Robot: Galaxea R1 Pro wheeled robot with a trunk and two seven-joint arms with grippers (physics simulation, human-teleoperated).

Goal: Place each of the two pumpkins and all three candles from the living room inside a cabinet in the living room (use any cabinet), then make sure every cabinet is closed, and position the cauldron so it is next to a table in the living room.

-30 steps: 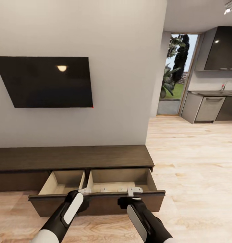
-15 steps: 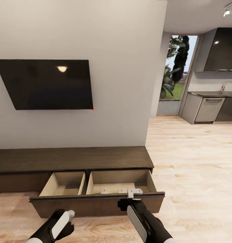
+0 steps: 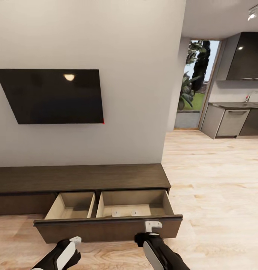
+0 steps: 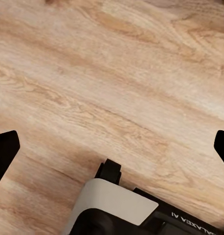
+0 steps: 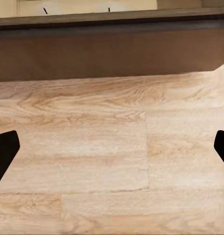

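Dark-brown wood made up the long, low cabinet (image 3: 82, 176) under the wall-mounted TV (image 3: 53, 95), and its wide drawer (image 3: 108, 225) stood pulled out over the pale plank floor (image 3: 215, 176). Two light beige compartments lay exposed. In the right-hand one, two small pale pieces (image 3: 125, 213) sat near the front wall; they were too small to say whether they were candles or fittings. The left-hand compartment looked bare as far as the head view reached. No orange pumpkin could be made out in either compartment.

The left gripper (image 3: 73, 240) hung low in front of the drawer face, apart from it, and its wrist camera looked straight down at floorboards with dark fingertips (image 4: 5, 152) spread to the edges, so it was released and carried nothing. The right gripper (image 3: 153, 226) hovered just in front of the drawer's front panel, near its right half; its wrist view showed the brown drawer front (image 5: 112, 54) ahead and fingertips (image 5: 4, 149) likewise wide apart, empty.

Judging by this, the task was at an early or middle stage: a cabinet drawer was opened and ready, neither hand held an object, the pumpkins seemed not yet stowed, the candles were uncertain, the drawer was not yet pushed shut, and the cauldron had yet to be dealt with.
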